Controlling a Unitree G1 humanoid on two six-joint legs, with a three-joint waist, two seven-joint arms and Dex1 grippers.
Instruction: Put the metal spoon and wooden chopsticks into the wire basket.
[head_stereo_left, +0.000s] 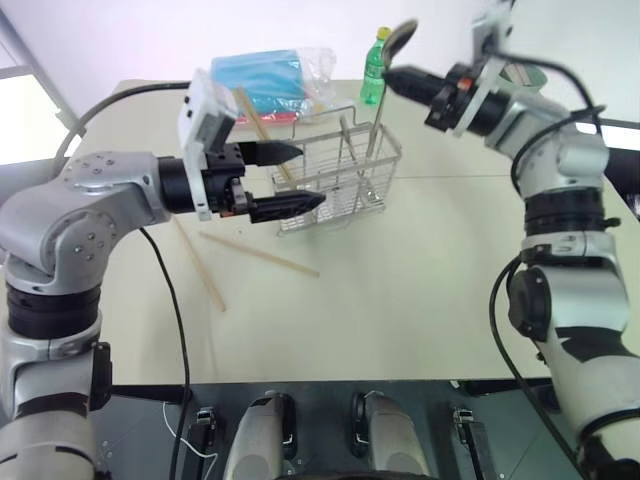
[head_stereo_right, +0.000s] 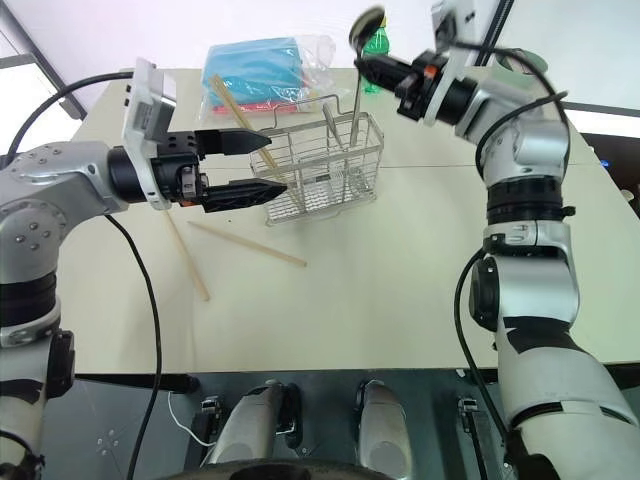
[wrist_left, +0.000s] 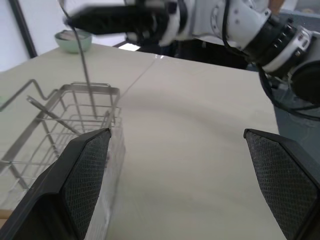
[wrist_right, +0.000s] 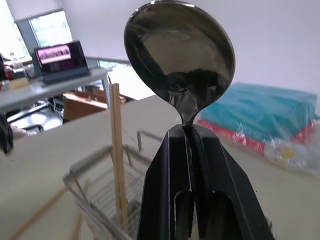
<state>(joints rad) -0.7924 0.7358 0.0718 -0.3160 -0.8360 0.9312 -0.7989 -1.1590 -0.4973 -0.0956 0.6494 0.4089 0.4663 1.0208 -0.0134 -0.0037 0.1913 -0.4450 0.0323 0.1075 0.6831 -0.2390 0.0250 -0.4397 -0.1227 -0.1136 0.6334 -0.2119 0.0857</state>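
Wire basket (head_stereo_left: 340, 180) on the table (head_stereo_left: 420, 300) holds two wooden chopsticks (head_stereo_left: 262, 130) leaning inside, two more chopsticks (head_stereo_left: 258, 253) lie on the table beside it, metal spoon (wrist_right: 180, 65) pinched by shut right gripper (wrist_right: 192, 145) with its handle reaching down into the basket, left gripper (head_stereo_left: 285, 180) spread wide, holding nothing.

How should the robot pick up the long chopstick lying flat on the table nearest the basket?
Probably grip the chopstick near its middle, coming straight down from above with the jaws across its width. It lies flat on the table and is thin, so a side approach would likely just push it. The middle keeps it balanced, and the open left gripper is the closer one.
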